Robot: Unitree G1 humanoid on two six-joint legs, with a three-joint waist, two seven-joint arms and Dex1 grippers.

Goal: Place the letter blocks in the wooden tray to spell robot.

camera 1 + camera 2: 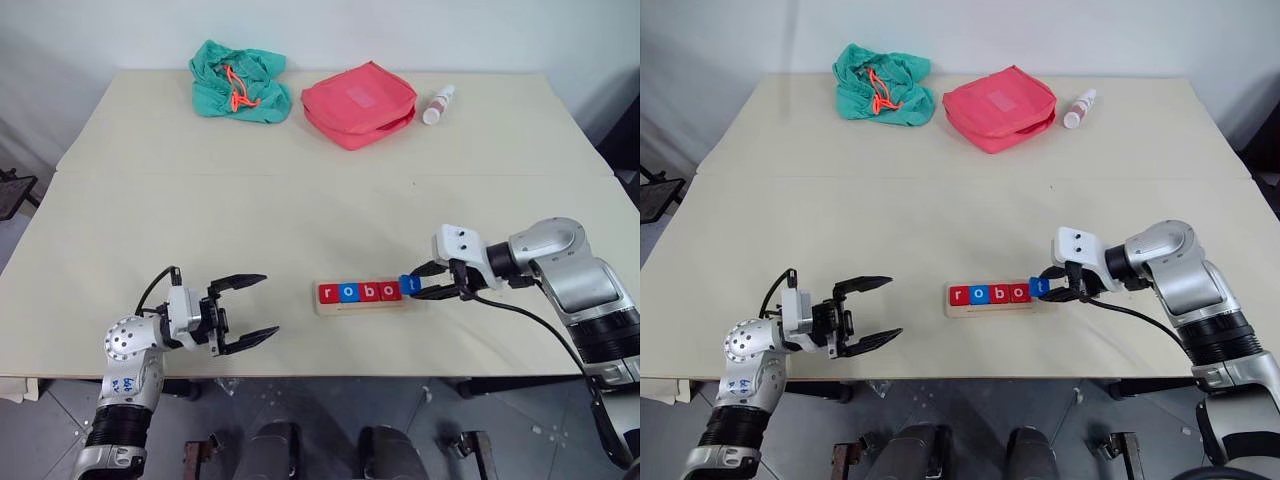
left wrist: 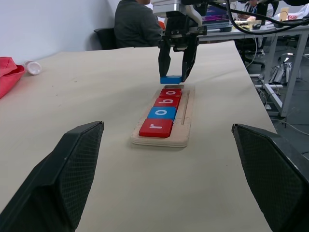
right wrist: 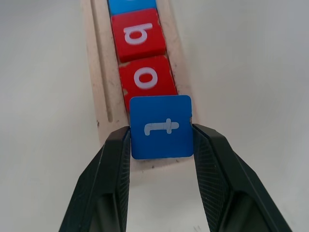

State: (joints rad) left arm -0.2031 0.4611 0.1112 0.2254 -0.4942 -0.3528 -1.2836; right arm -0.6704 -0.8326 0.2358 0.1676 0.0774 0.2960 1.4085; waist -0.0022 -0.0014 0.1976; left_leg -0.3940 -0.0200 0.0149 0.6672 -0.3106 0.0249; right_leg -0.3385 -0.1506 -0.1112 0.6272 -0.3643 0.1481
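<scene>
At the far side of the wide pale table (image 1: 300, 200), three other things are seen: a crumpled green cloth bag with an orange cord (image 1: 240, 82), a flat red zip pouch (image 1: 358, 102) and a small white bottle lying on its side (image 1: 438, 104). They are well apart from the letters, and nothing lies between the arms and the tray. In the left wrist view, a person in a dark top (image 2: 137, 24) is seen sitting at a desk behind the table.

The long pale wooden tray with rounded corners (image 1: 330, 308) is set near the front edge of the table, between the two arms. Four small flat square letter tiles are counted in its slot, touching in a row: a red r (image 1: 327, 293), a blue o (image 1: 348, 292), a red b (image 1: 369, 291) and a red o (image 1: 390, 290).

A fifth tile, the blue t (image 3: 161, 126), is pinched by its two sides between the black fingers of the right gripper (image 3: 161, 145). It is held just above the empty right end of the tray, right beside the last red o.

The left gripper (image 1: 245, 315) is held with its two black fingers spread wide. Nothing is held in it, and it is kept well apart from the tray.
</scene>
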